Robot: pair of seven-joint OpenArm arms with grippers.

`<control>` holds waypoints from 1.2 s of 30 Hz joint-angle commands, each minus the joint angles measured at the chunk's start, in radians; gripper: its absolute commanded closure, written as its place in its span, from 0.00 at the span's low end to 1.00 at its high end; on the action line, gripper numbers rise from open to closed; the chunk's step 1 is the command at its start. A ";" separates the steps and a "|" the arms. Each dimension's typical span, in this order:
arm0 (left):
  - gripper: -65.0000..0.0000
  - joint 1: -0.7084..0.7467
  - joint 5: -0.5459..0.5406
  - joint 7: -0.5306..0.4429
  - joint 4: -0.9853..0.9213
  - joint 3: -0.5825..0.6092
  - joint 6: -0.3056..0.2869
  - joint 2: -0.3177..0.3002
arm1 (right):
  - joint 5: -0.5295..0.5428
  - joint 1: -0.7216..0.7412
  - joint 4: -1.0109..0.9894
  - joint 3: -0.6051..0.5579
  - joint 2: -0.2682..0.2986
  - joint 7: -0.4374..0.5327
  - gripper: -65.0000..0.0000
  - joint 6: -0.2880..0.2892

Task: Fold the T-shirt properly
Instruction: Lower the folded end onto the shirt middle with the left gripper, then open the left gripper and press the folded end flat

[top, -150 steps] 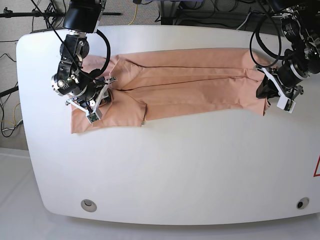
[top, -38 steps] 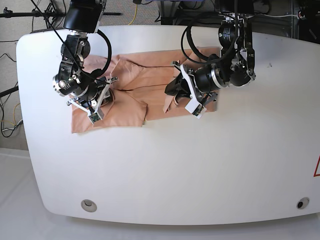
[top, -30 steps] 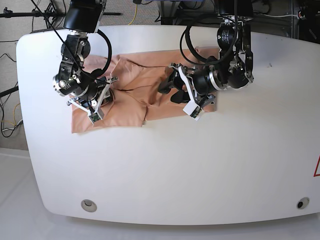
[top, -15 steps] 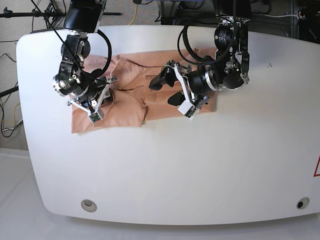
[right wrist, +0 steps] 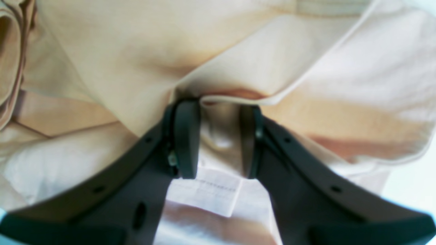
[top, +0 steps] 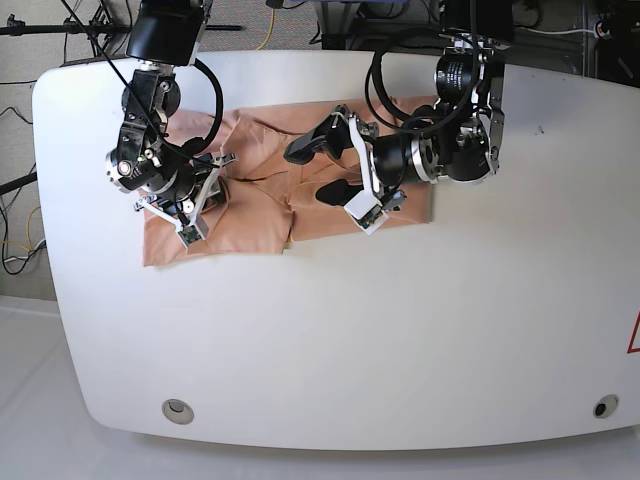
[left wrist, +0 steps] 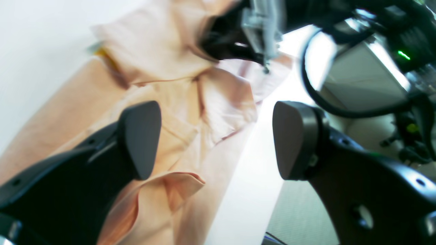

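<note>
While the salmon-pink short-sleeved cotton T-shirt [top: 270,195] lies on the far-left part of the white rounded worktop [top: 330,340], both arms sit over it. The shirt is a wrinkled band whose long axis runs left to right in the base view; its right end is doubled back onto the middle, so the cloth ends at about the left arm's wrist.

Left gripper [top: 322,170]: jaws spread wide, nothing between them. In the left wrist view the two dark pads bracket only air, with loose folds of the T-shirt [left wrist: 177,136] below and beyond them. It hovers over the shirt's middle, fingertips pointing toward the collar end.

Right gripper [right wrist: 216,143]: jaws partly closed, pinching a fold of the T-shirt [right wrist: 259,64] at the collar-end side; a white sewn label [right wrist: 204,194] lies just below the pads. In the base view this gripper [top: 190,215] rests on the shirt's left portion.

Judgement: the next fold turns on the shirt's short dimension across the long axis. The left arm is nearer the doubled edge, the right arm nearer the sleeve end.

Hard to make out: the left wrist view is blurred. A small yellow-orange patch [left wrist: 102,54] shows at one fold; its form cannot be read. The left arm covers the doubled edge in the base view, so how squarely the layers align cannot be told.
</note>
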 commanded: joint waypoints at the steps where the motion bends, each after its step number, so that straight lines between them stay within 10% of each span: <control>1: 0.30 -0.016 -0.033 -0.012 0.023 -0.005 0.003 -0.019 | 0.000 0.005 0.015 0.000 0.007 -0.014 0.70 -0.001; 17: 0.81 -0.003 0.165 -0.137 0.022 0.010 0.022 -0.096 | 0.010 0.005 0.017 -0.003 0.006 -0.010 0.69 -0.001; 23: 0.53 0.004 0.249 -0.185 0.031 0.098 0.014 -0.100 | 0.023 0.003 0.018 -0.005 0.007 -0.012 0.69 -0.001; 29: 0.55 0.014 0.379 -0.259 0.019 0.141 0.020 -0.112 | 0.024 0.006 0.018 -0.004 0.006 -0.013 0.69 -0.001; 36: 0.95 0.037 0.428 -0.323 0.002 0.106 0.023 -0.129 | 0.025 0.004 0.022 -0.005 0.006 -0.015 0.69 -0.001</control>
